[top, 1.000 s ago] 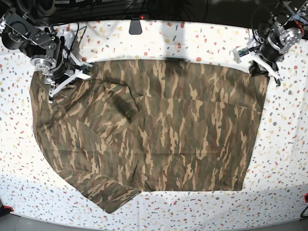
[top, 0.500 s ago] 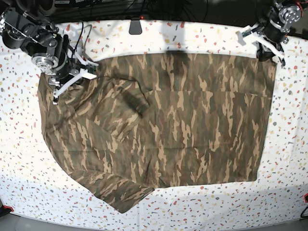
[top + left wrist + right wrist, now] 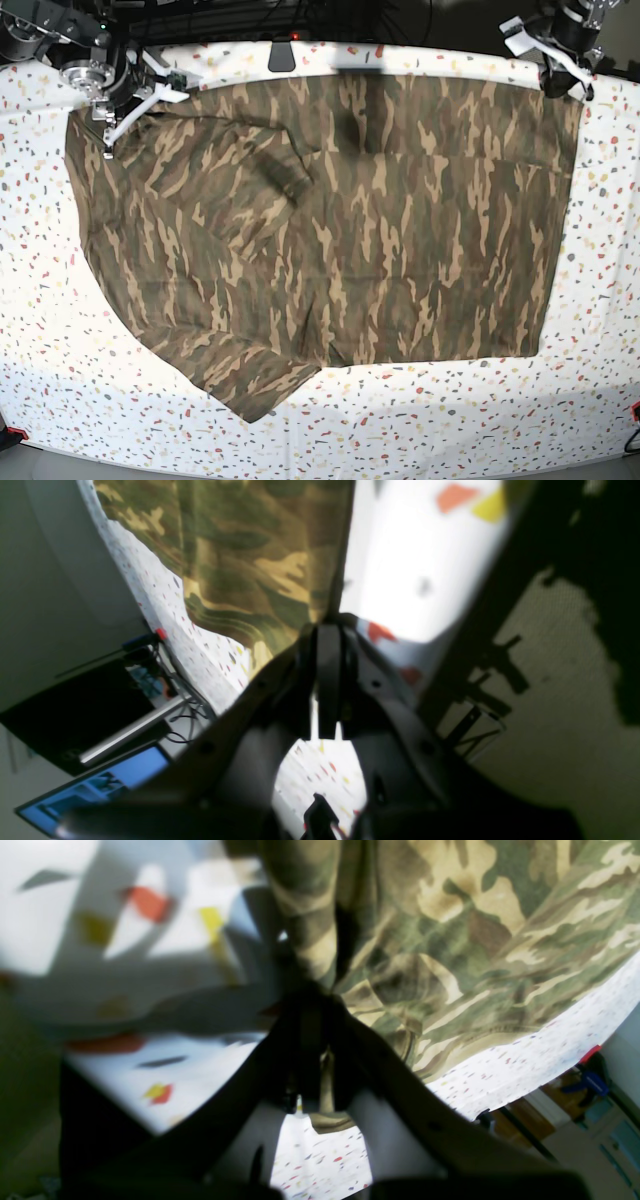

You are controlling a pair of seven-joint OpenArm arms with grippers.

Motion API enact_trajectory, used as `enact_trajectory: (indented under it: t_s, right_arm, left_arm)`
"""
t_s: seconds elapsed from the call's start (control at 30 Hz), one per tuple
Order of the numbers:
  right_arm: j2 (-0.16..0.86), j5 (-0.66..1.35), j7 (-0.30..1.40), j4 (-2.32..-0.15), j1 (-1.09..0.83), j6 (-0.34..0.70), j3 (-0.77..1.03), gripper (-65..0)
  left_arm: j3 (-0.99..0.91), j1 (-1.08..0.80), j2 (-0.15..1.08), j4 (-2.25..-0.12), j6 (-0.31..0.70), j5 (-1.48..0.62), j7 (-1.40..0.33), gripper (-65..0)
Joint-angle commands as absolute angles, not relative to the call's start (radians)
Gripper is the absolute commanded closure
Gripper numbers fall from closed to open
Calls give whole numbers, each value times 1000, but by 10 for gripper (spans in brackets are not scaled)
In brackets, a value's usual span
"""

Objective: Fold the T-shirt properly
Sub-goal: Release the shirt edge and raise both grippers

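The camouflage T-shirt [image 3: 330,230] lies spread across the speckled table [image 3: 60,300], with one sleeve pointing to the near left and a small fold near the far left. At the shirt's far right corner my left gripper [image 3: 562,82] is shut on the cloth. Its wrist view shows the fingertips [image 3: 327,630] pinching the T-shirt [image 3: 240,555] at its edge. My right gripper [image 3: 140,98] is shut on the far left corner. In the right wrist view its fingertips [image 3: 312,990] clamp a bunched bit of the T-shirt [image 3: 450,940].
A dark block [image 3: 282,55] sits at the middle of the table's far edge, with cables behind it. Past the table's edge, the left wrist view shows a blue screen [image 3: 100,780] and cables [image 3: 170,680]. A red clamp [image 3: 12,432] marks the near left corner.
Both grippers have moved toward the table's far edge, still shut on the cloth. The T-shirt has slid that way with them and lies stretched flatter along its far edge.
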State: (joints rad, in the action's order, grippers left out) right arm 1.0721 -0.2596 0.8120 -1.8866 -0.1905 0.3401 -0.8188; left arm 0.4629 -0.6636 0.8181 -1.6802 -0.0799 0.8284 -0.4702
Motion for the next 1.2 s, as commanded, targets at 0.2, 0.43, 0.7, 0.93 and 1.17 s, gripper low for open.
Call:
enact_trajectory:
  t_s: [0.2, 0.43, 0.7, 0.93, 1.17]
  right_arm:
    - [1095, -263, 839, -1931, -247, 336, -812, 0]
    - [1095, -261, 857, -1931, -253, 336, -812, 0]
    - [1095, -258, 875, -1946, -255, 336, -812, 0]
    - [1095, -250, 880, -1960, -255, 336, -812, 0]
    - [1095, -227, 880, -1960, -255, 335, -812, -212]
  left_arm:
    - [461, -732, 834, -1703, -138, 928, -539, 0]
    - [461, -731, 834, -1703, -140, 936, -549, 0]
    - [461, -729, 834, -1703, -140, 943, -550, 0]
    - [461, -729, 834, -1703, -140, 943, -550, 0]
    - [461, -729, 834, -1703, -140, 943, -550, 0]
